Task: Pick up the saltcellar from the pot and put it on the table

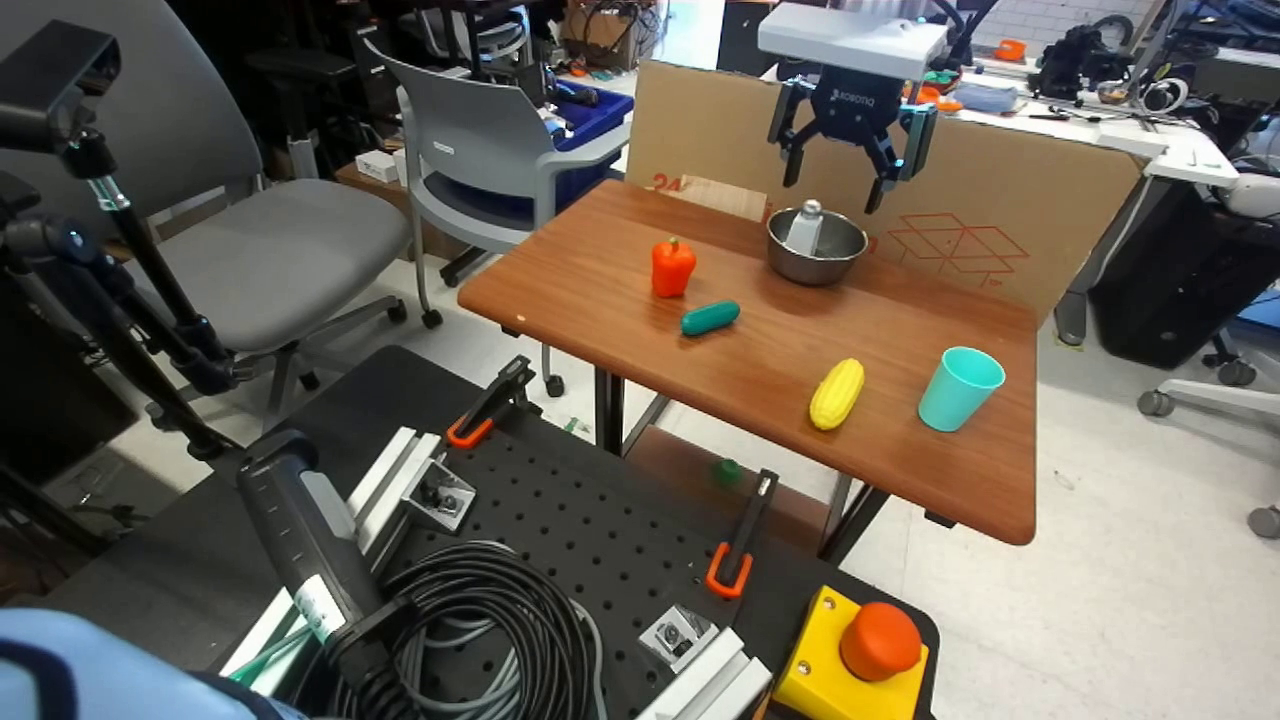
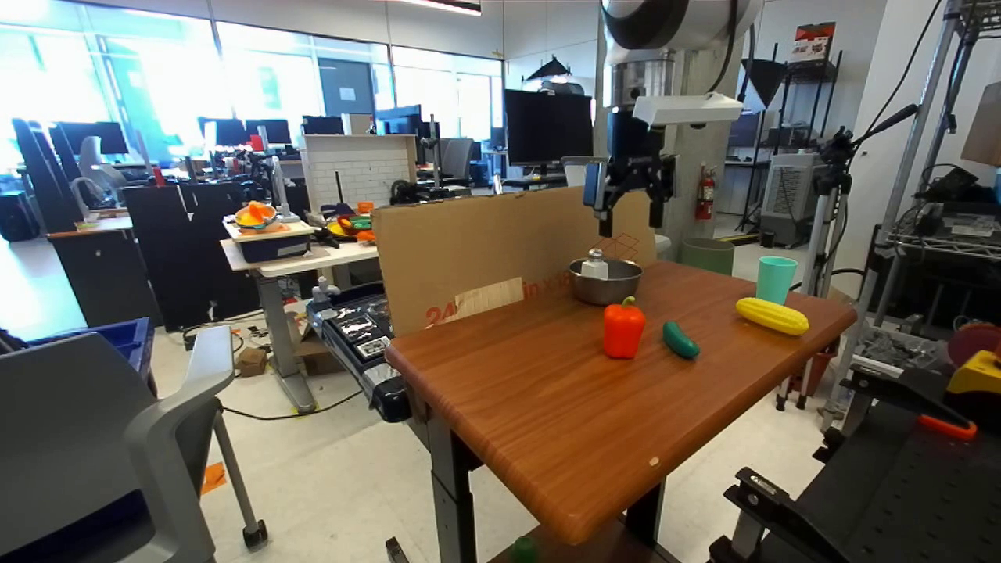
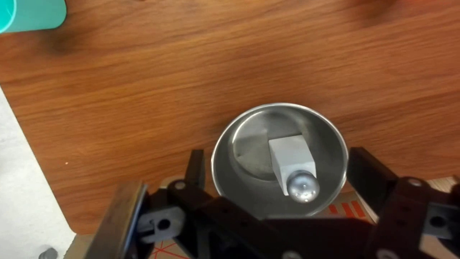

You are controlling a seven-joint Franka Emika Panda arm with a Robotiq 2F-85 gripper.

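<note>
The saltcellar (image 1: 804, 230) is a whitish, square-sided shaker with a round silver cap. It stands inside the silver metal pot (image 1: 812, 270) at the back of the wooden table (image 1: 600, 270). Both also show in an exterior view, the saltcellar (image 2: 595, 267) rising above the rim of the pot (image 2: 604, 292). My gripper (image 1: 833, 183) is open and empty above the pot, pointing down. In the wrist view the fingers of my gripper (image 3: 276, 154) appear on either side of the pot (image 3: 251, 154), with the saltcellar (image 3: 291, 154) between them, right of centre. Nothing touches the saltcellar but the pot.
A red pepper (image 1: 673, 268) and a green oblong object (image 1: 710, 318) lie on the table before the pot. A yellow corn-like object (image 1: 837, 394) and a teal cup (image 1: 960, 388) are near another end. A cardboard sheet (image 2: 500, 242) stands along the table's back edge, close to the pot.
</note>
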